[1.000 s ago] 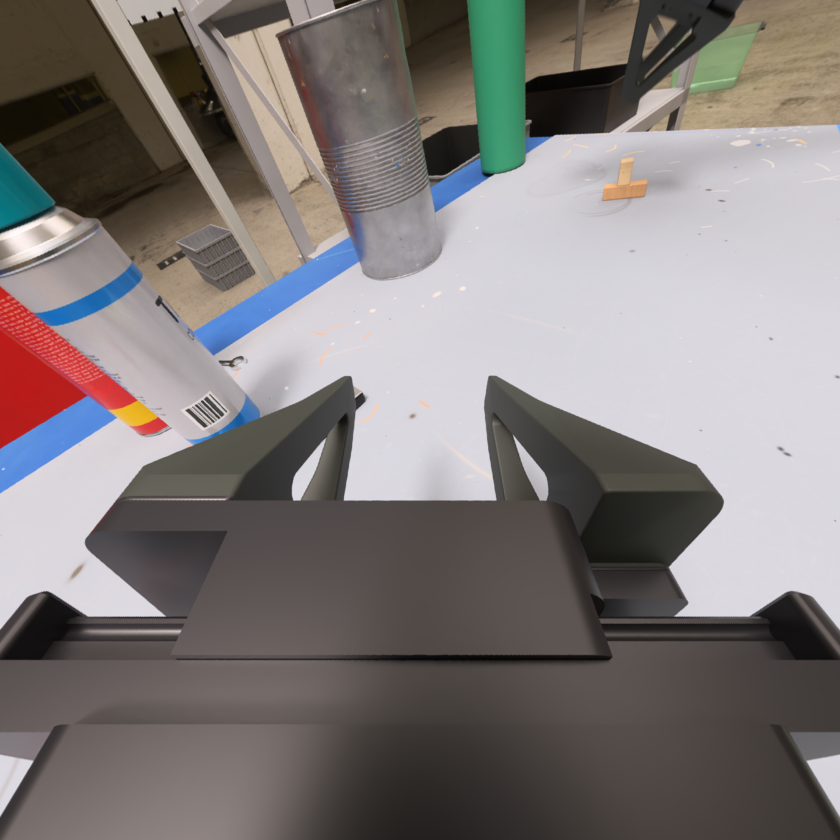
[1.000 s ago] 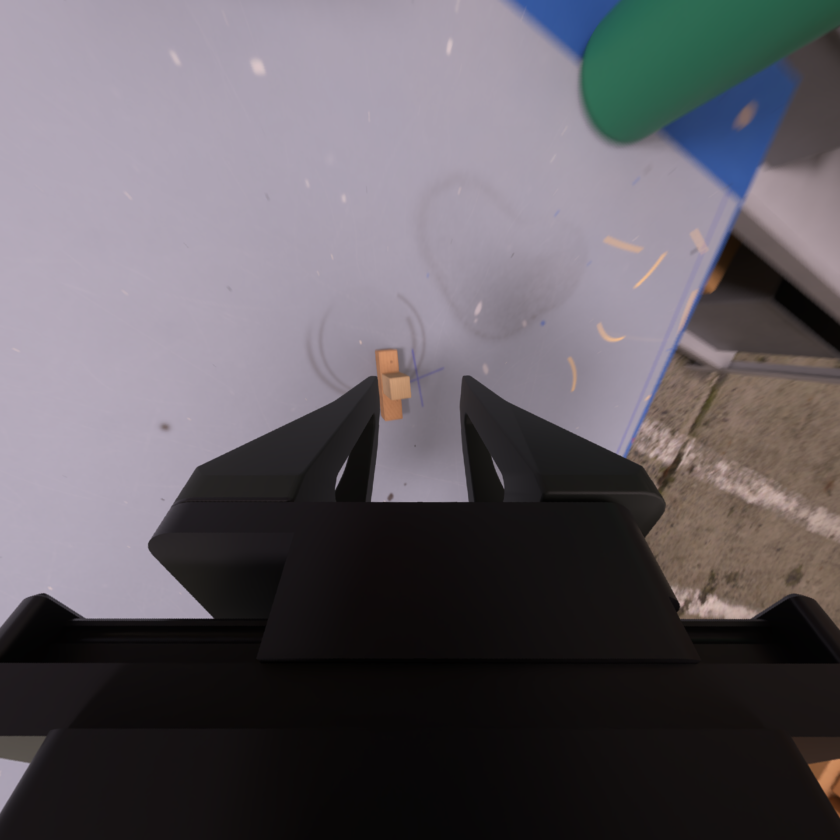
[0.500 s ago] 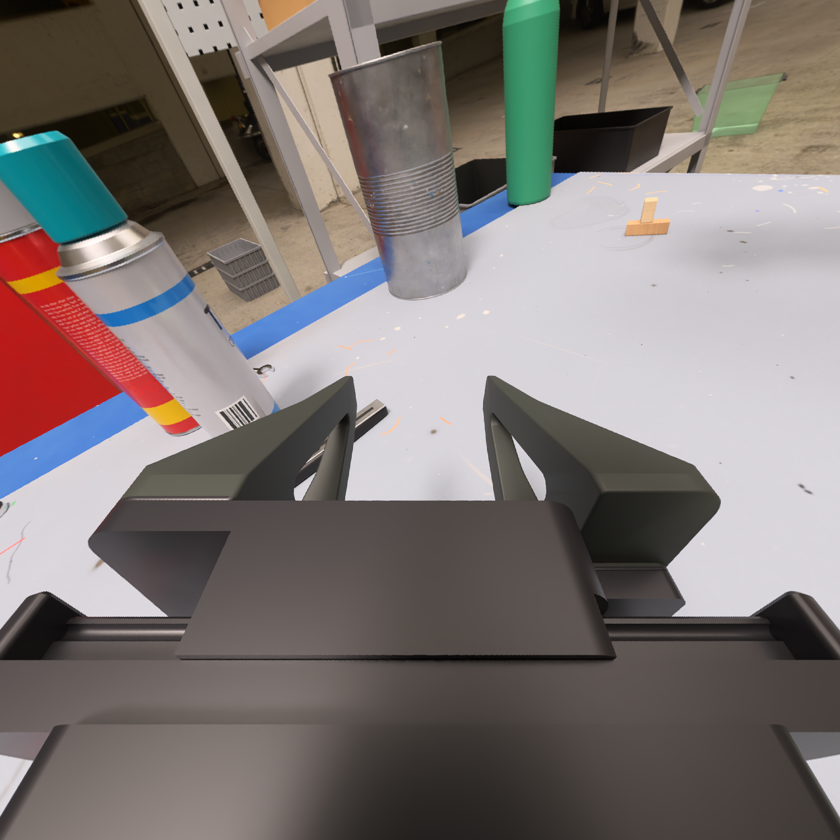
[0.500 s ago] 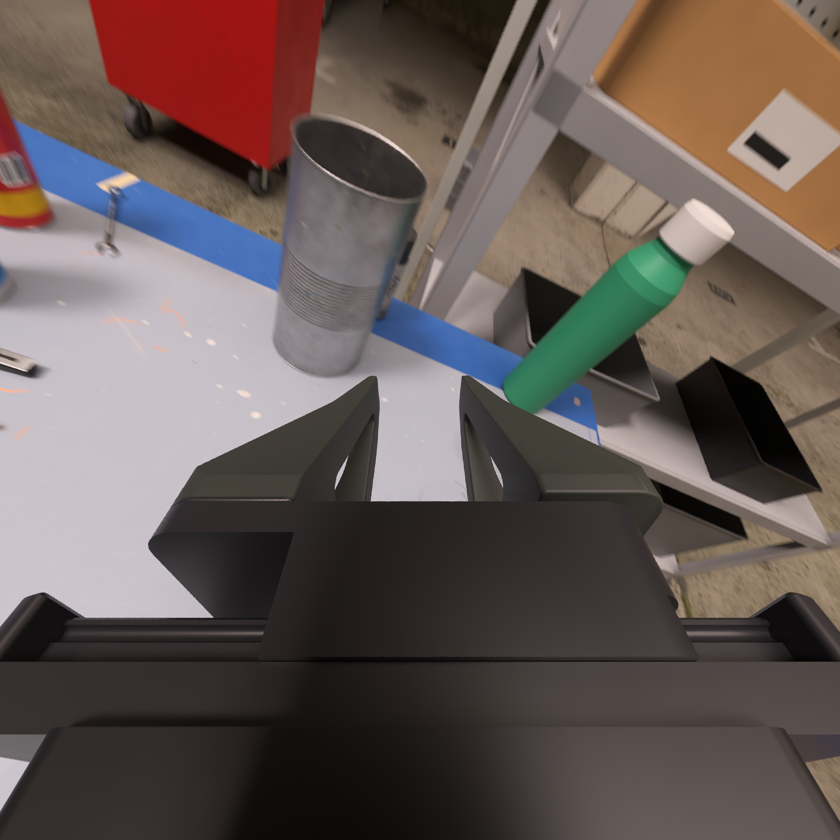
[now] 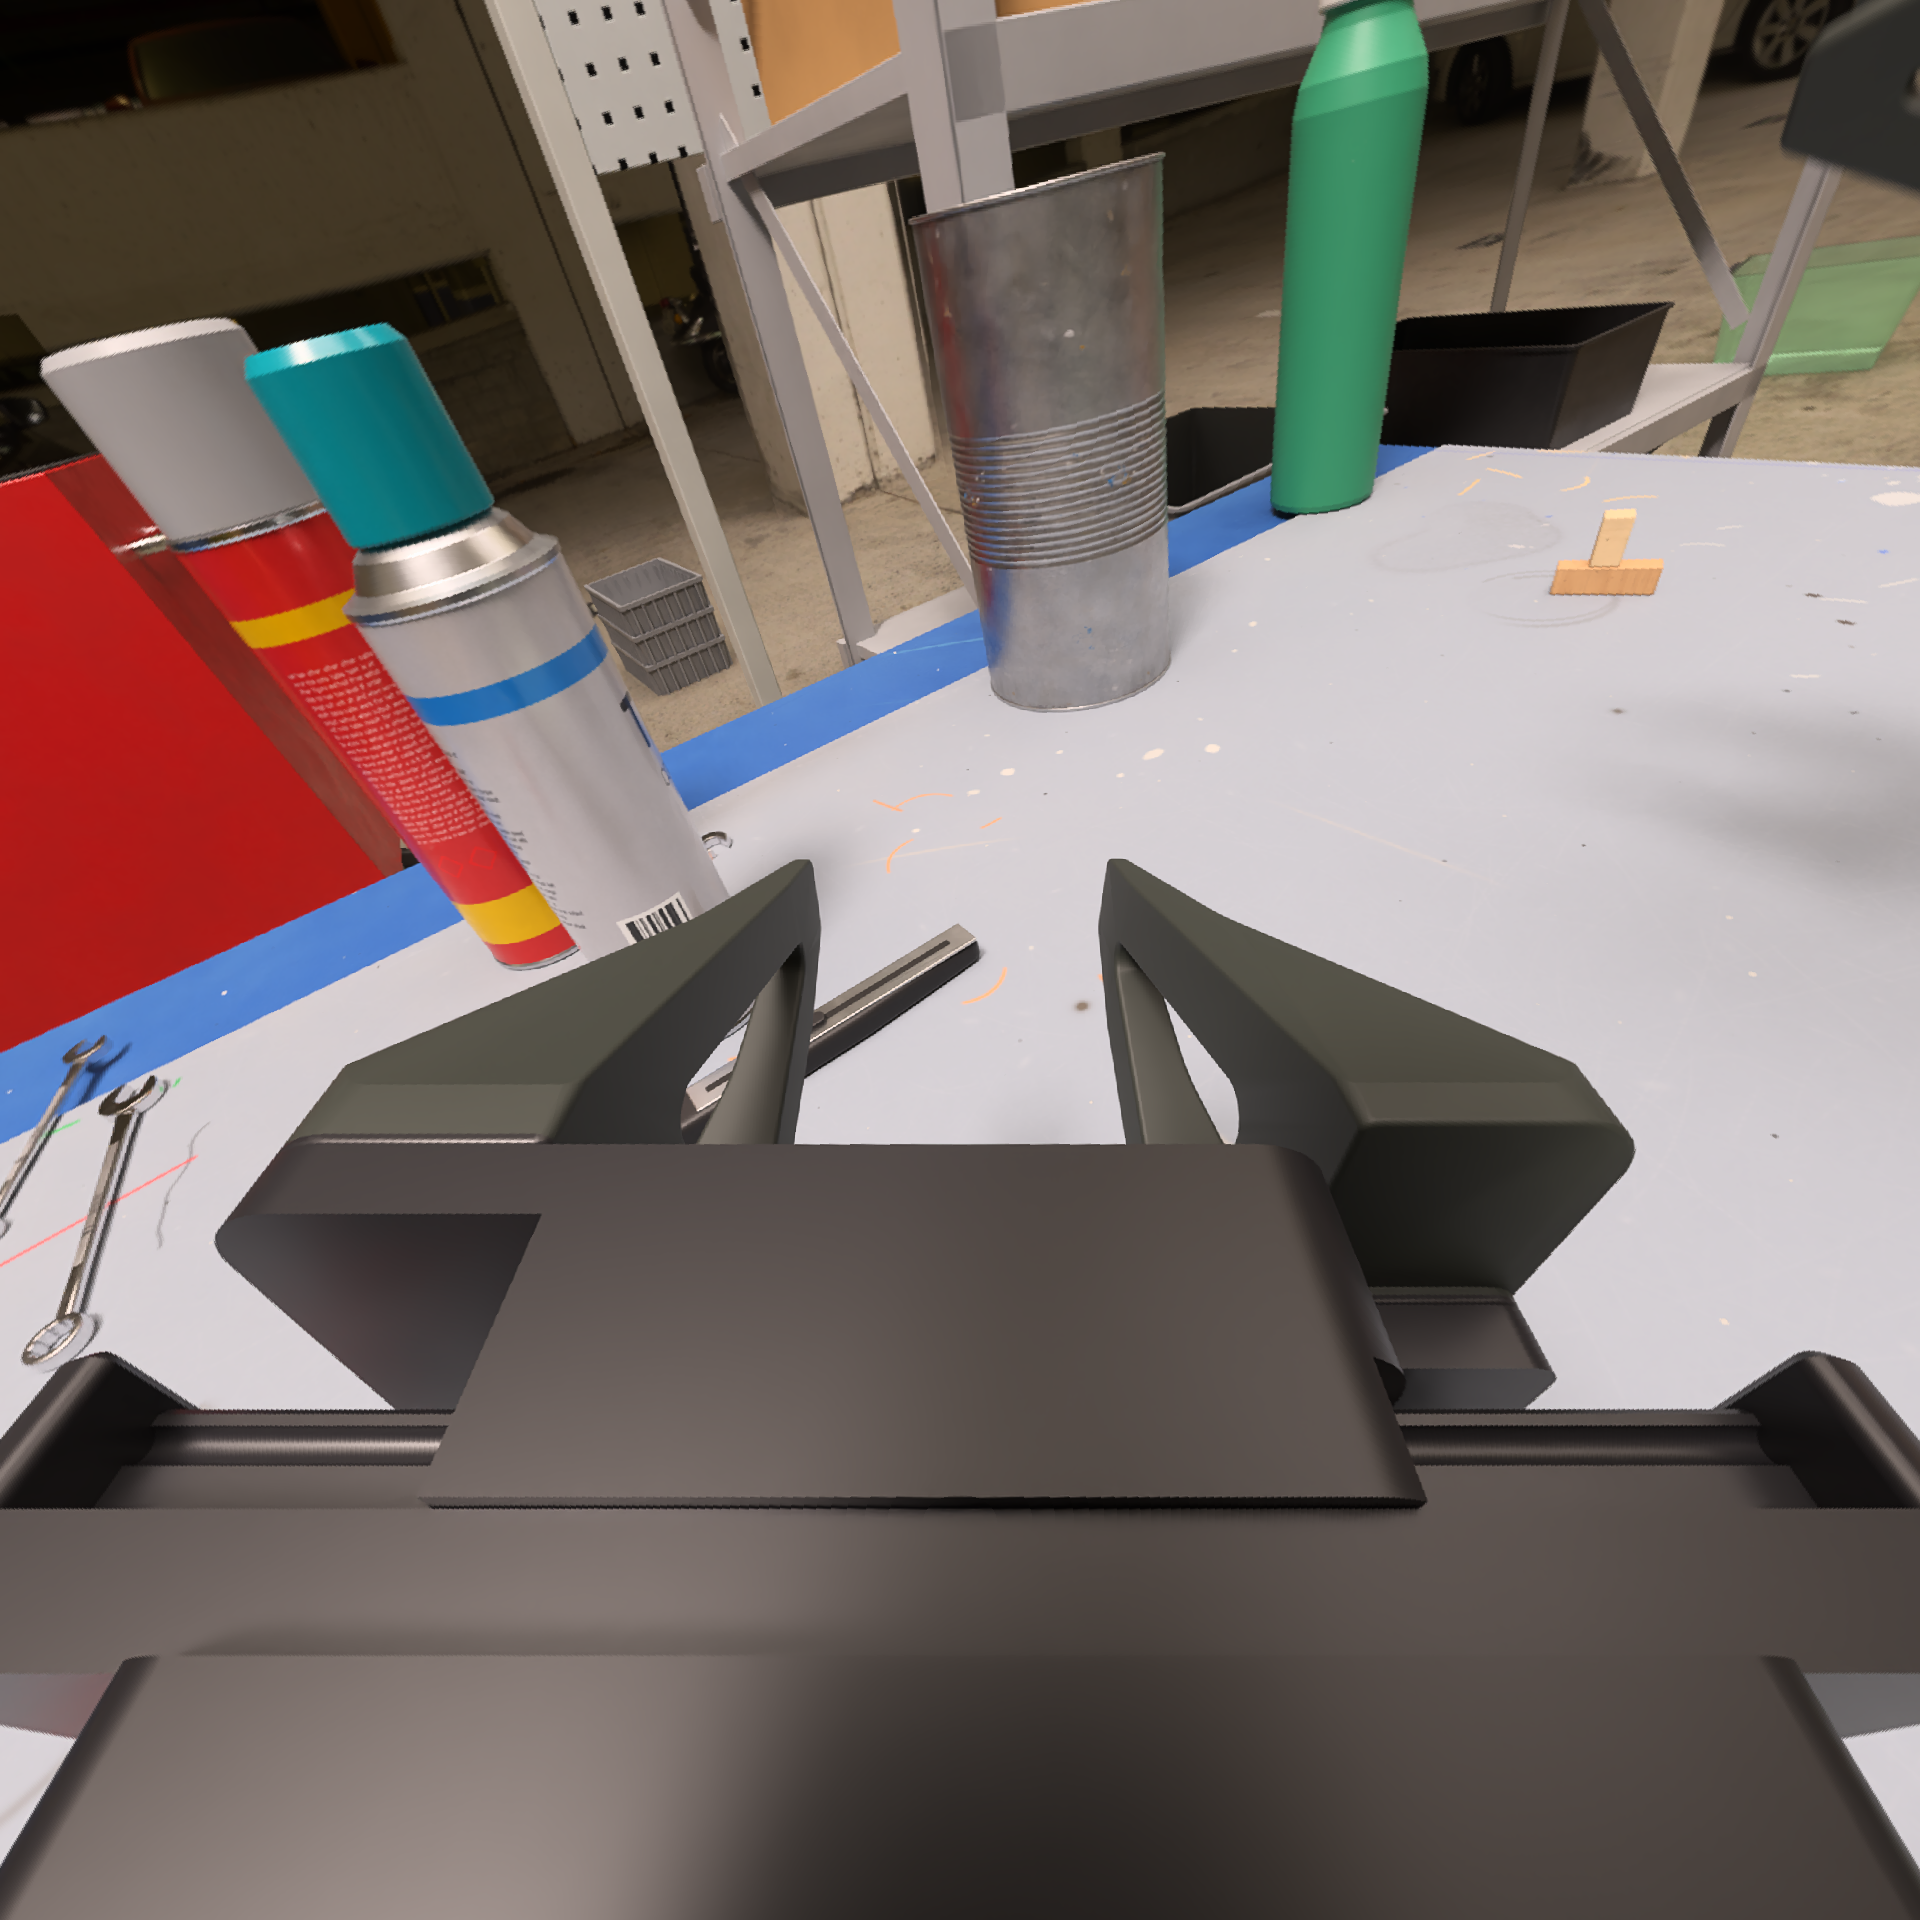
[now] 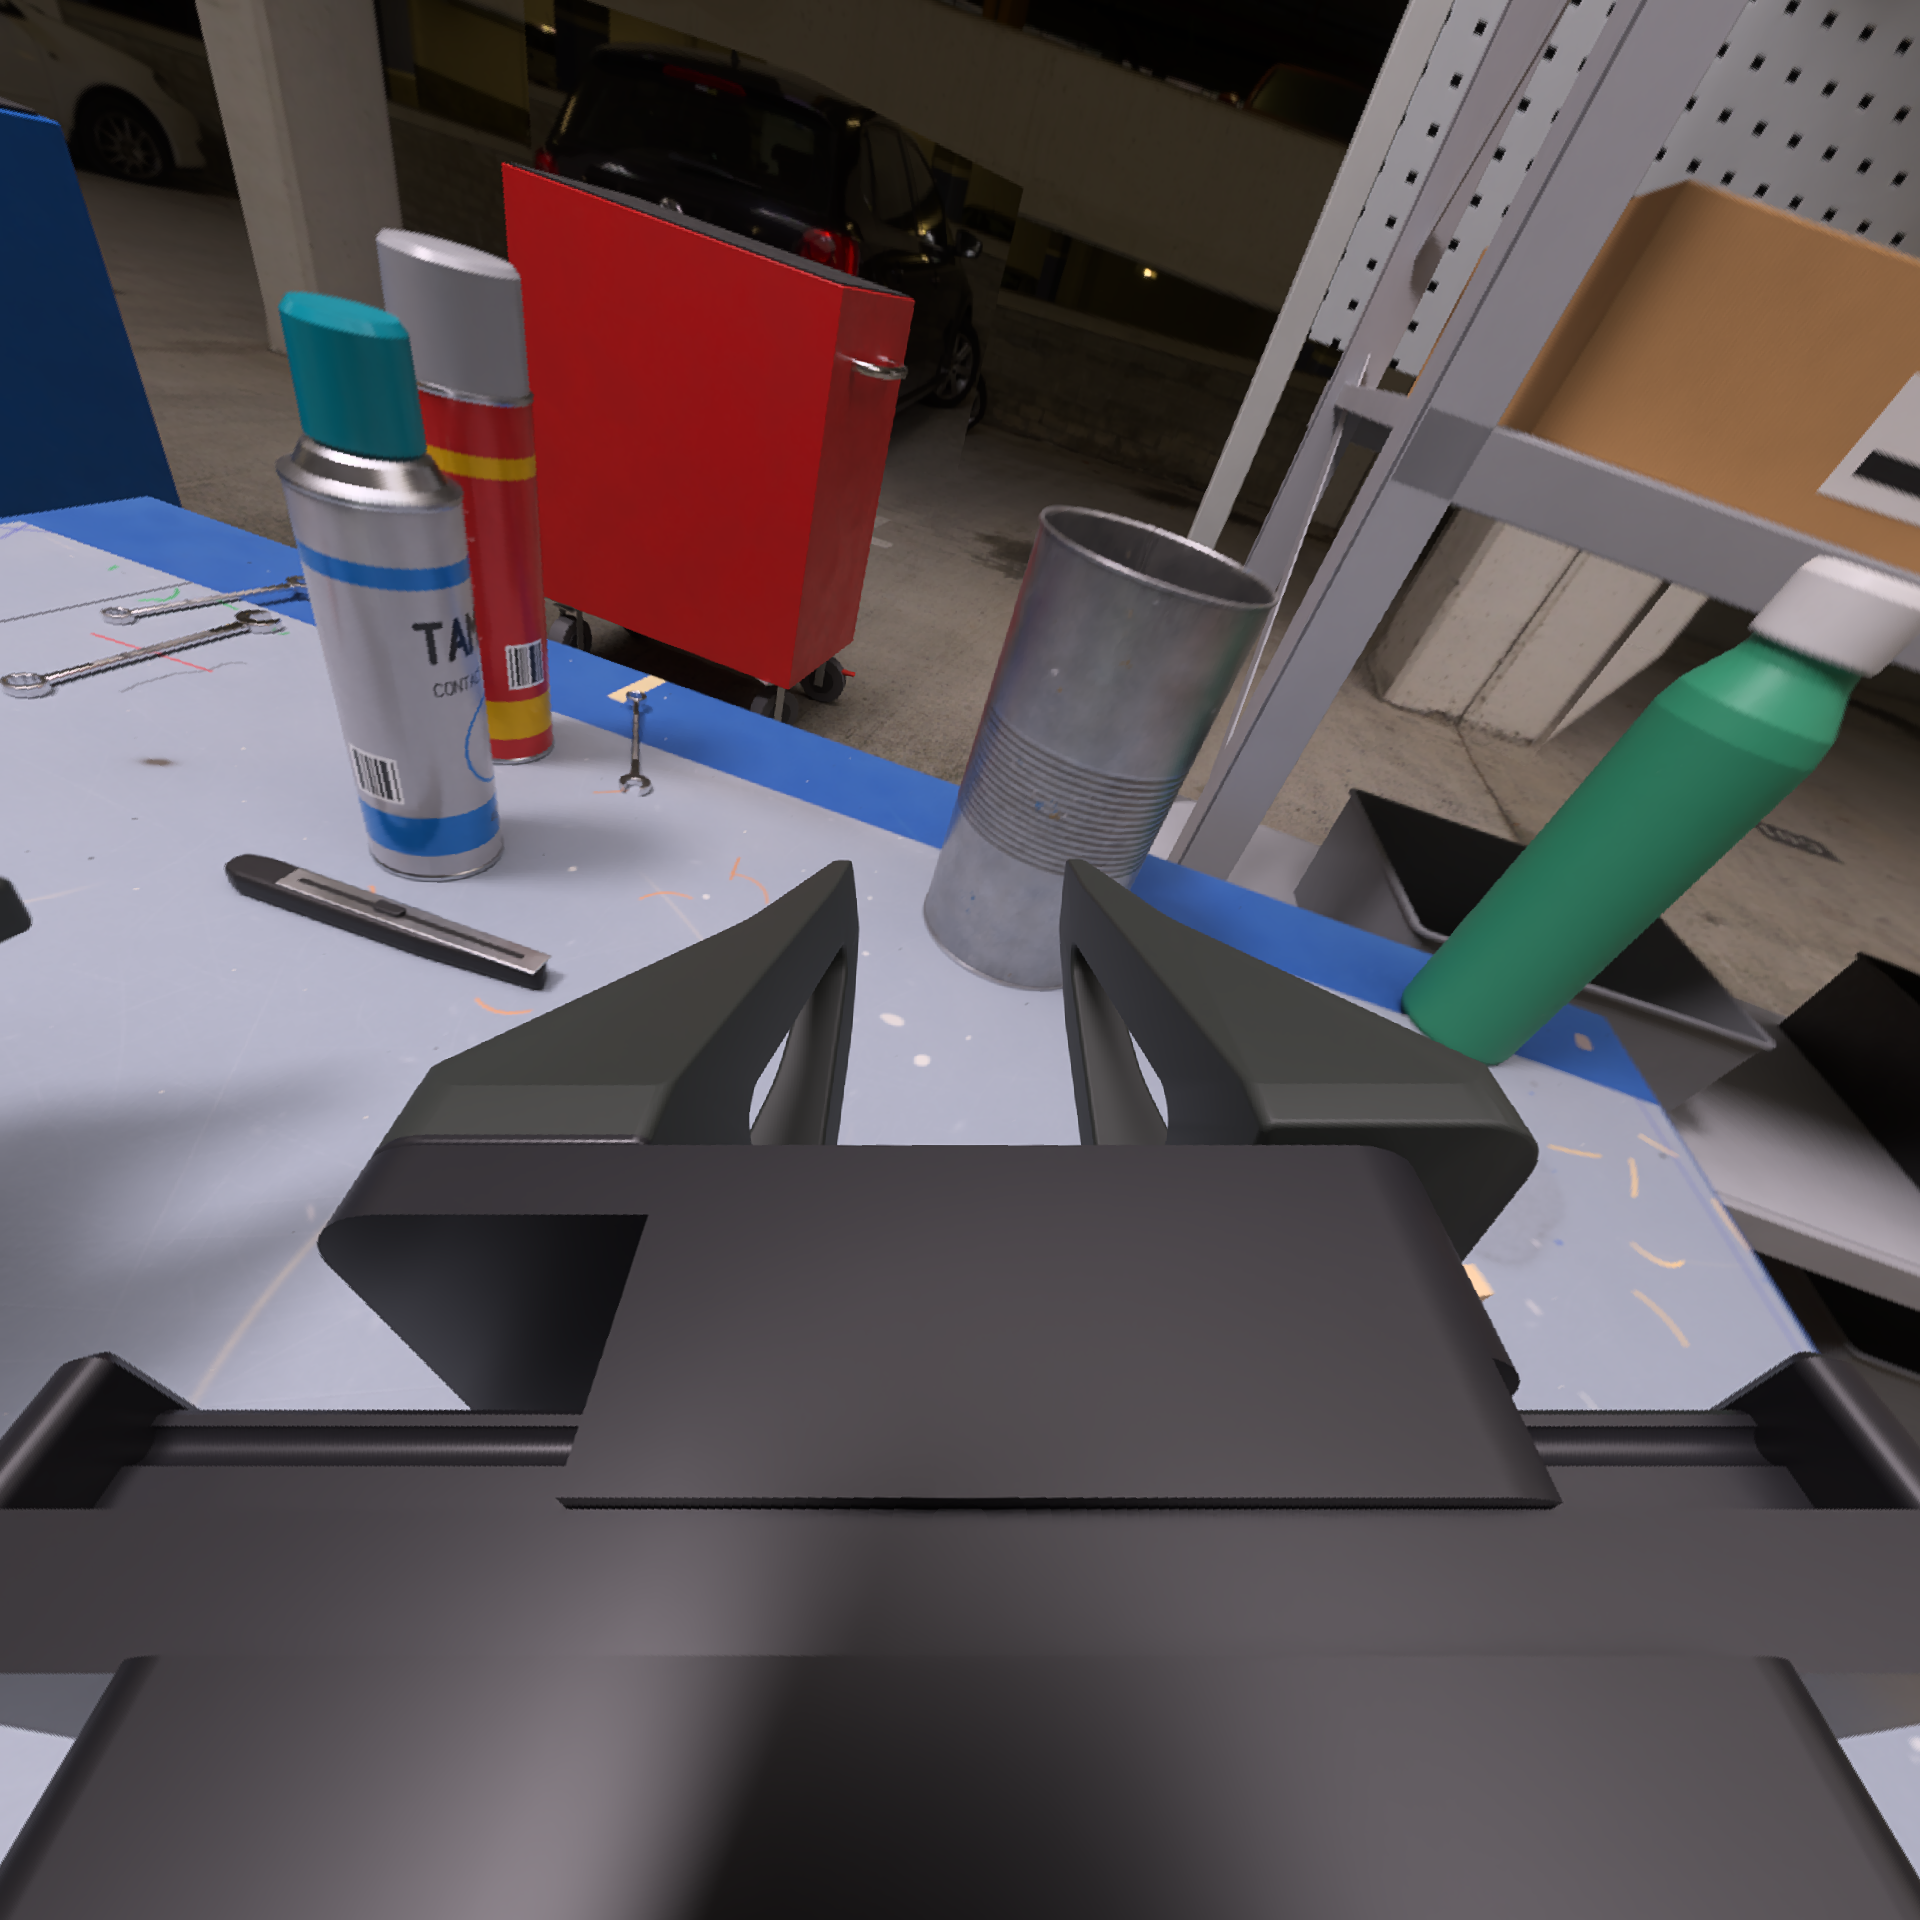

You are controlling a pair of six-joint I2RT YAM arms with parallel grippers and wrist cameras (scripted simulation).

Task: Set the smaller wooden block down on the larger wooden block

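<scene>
Wooden smaller block upright on larger block; left claw, right claw parted, empty.

The right gripper, directly above the two blocks one second ago, now points away across the table toward the metal cup. The left gripper sits farther back and higher, bringing two wrenches into view. The smaller wooden block appears to stand upright on the larger wooden block.
</scene>
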